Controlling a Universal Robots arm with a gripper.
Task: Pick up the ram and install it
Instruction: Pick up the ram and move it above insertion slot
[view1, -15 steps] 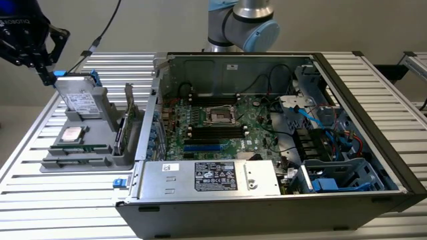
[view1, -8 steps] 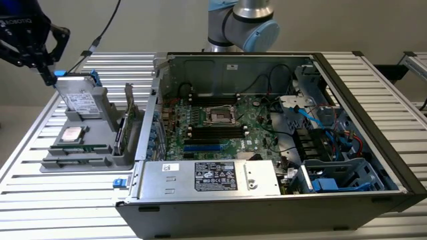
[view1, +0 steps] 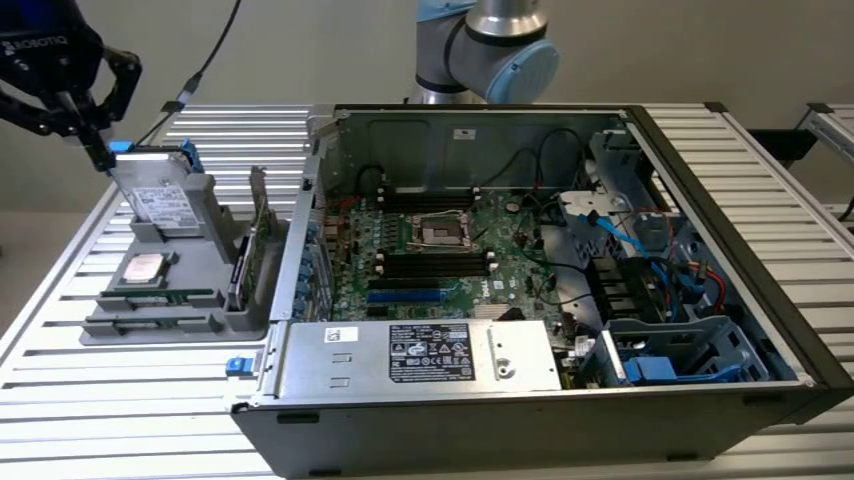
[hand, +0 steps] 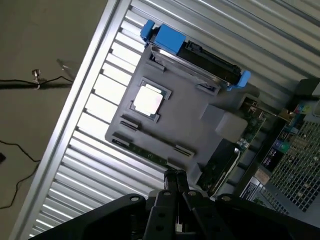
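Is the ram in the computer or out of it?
Out. The ram sits in the grey holder beside the open computer case, not on the motherboard.

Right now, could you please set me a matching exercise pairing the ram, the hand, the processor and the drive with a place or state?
1 ram
2 hand
3 processor
4 drive

A shut, holding nothing
B silver, flat in the middle of the grey holder
C blue-tabbed, along the holder's opposite edge
D green, lying in the holder's edge slot

Pairs: 1-D, 2-A, 3-B, 4-C
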